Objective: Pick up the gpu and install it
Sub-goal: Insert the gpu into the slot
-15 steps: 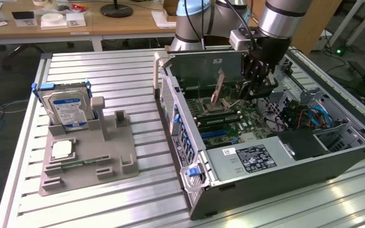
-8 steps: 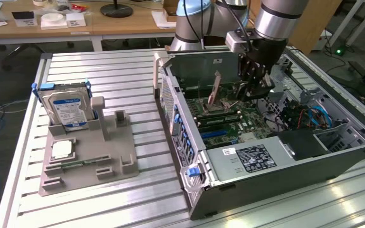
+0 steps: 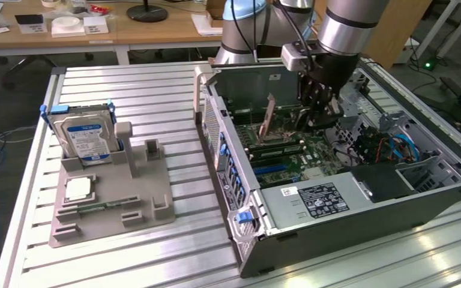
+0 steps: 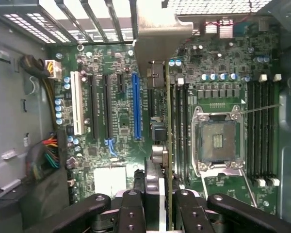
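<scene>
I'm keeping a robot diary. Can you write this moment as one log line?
gripper: shut on gpu | gpu: edge-on, above motherboard inside computer case | hard drive: upright in grey holder

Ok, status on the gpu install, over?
Gripper shut on the gpu, card edge-on, over the motherboard inside the open case. Not seated yet. Nothing blocking the slots.
</scene>
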Motion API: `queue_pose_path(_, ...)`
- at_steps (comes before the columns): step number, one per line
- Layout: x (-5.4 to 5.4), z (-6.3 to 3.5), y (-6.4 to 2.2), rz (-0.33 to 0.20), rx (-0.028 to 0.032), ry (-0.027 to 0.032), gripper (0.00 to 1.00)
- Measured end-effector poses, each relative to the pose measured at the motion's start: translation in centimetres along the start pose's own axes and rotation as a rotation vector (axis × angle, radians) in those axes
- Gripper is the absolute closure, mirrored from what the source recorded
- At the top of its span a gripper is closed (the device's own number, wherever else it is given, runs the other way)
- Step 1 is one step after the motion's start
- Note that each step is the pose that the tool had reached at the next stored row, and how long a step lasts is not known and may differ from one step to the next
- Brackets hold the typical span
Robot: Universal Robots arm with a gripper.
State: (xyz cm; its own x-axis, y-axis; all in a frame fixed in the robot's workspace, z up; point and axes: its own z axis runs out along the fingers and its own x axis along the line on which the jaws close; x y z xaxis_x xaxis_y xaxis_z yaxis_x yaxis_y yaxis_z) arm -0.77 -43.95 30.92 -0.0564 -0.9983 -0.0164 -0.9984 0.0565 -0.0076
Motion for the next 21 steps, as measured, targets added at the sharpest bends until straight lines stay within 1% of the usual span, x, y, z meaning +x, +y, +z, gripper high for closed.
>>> queue_pose_path(2, 0.2, 0.06, 0.20, -0.001, 0.0000, 0.0001, 0.72)
queue_pose_path(6, 0.3, 0.31, 1.25, -0.007, -0.0001, 0.0000, 0.72)
queue_pose_path(13, 0.4, 1.47, 1.84, -0.011, -0.0001, 0.0000, 0.72)
queue_pose_path(17, 0.5, 2.09, 2.78, -0.011, 0.0000, 0.0008, 0.72)
queue_pose_path(21, 1.1, 2.39, 2.87, -0.011, -0.0001, 0.0007, 0.72)
